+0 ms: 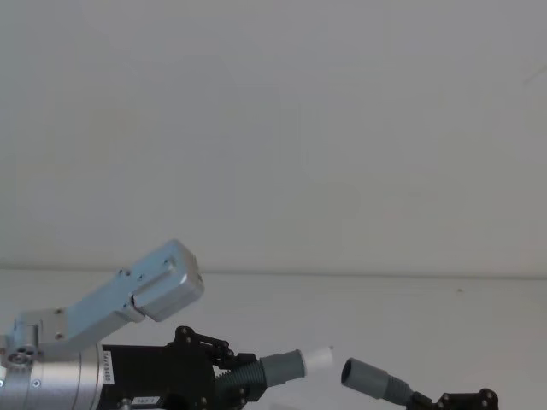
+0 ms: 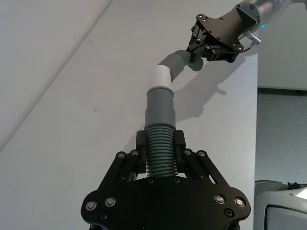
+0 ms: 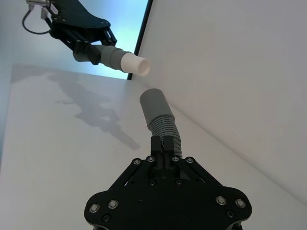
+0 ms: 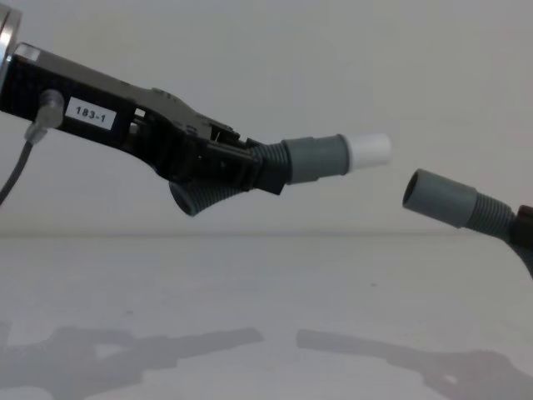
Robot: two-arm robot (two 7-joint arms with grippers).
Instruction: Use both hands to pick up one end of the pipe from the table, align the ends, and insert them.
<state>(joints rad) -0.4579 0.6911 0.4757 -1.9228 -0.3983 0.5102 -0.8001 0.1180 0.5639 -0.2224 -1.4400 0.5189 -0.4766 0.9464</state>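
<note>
My left fingers (image 2: 141,146) clamp the ribbed middle of a dark-grey tube (image 4: 312,160), its white stub (image 4: 369,150) pointing out past them toward my right fingers (image 3: 156,145). Those clamp the other tube (image 4: 491,215) by its ribs. Its hollow mouth (image 4: 414,189) faces the stub across a gap, seemingly slightly lower. Both hang above the worktop (image 4: 266,317).

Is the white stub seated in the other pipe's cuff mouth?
No, the white stub and the cuff mouth hang apart, a clear gap between them.
</note>
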